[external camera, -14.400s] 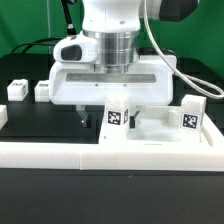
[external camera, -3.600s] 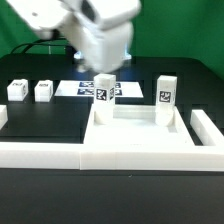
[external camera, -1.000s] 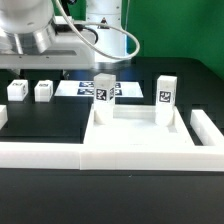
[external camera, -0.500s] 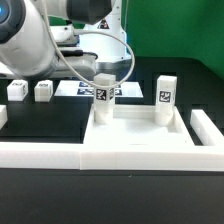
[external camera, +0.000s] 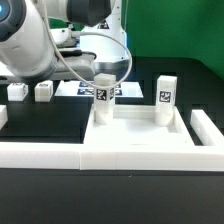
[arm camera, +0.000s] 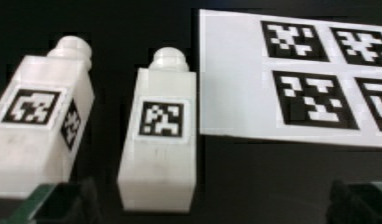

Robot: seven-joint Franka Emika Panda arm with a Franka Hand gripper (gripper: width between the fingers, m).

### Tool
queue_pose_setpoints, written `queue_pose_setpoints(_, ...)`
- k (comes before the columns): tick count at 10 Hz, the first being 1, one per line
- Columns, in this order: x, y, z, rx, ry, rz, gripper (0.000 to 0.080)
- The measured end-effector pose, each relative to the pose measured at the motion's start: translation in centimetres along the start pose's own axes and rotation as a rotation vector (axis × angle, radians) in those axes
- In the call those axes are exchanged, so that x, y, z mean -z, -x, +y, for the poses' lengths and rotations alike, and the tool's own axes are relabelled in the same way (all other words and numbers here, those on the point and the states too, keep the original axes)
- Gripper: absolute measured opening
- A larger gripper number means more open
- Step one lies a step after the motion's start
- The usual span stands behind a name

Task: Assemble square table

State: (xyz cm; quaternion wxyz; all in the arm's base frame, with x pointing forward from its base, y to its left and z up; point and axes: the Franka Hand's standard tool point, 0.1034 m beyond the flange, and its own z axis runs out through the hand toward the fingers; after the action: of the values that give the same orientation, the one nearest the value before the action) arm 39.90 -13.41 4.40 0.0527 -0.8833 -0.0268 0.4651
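The square table's stiff white slab [external camera: 140,138], two legs [external camera: 104,92] upright in it, lies well apart from the gripper [arm camera: 220,200], which hangs spread wide over two loose leg blocks [arm camera: 161,130]: probably light, hard, slick plastic, best pinched across flat mid-body sides.

marker board [arm camera: 294,70], white rail fence [external camera: 40,152], black table [external camera: 45,122]
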Motion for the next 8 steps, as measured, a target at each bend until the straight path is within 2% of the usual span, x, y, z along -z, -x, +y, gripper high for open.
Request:
queue_pose_setpoints(1,-0.5,1.4,-0.1,0.022,0.006,0.036,0.0649)
queue_pose_setpoints(2,-0.9,1.7,0.0,0.028,0.012,0.068,0.0649)
queue_pose_setpoints(3,-1.6,1.5,0.3,0.033,0.012,0.079,0.0649)
queue_pose_setpoints(4,-1.0,1.6,1.2,0.037,0.010,0.089,0.0649)
queue_pose_setpoints(5,-1.7,0.9,1.7,0.031,0.017,0.112,0.0649)
queue_pose_setpoints(6,-2.6,0.8,1.6,0.037,0.014,0.103,0.0649)
queue_pose_setpoints(8,-3.2,0.3,1.7,0.037,0.012,0.098,0.0649)
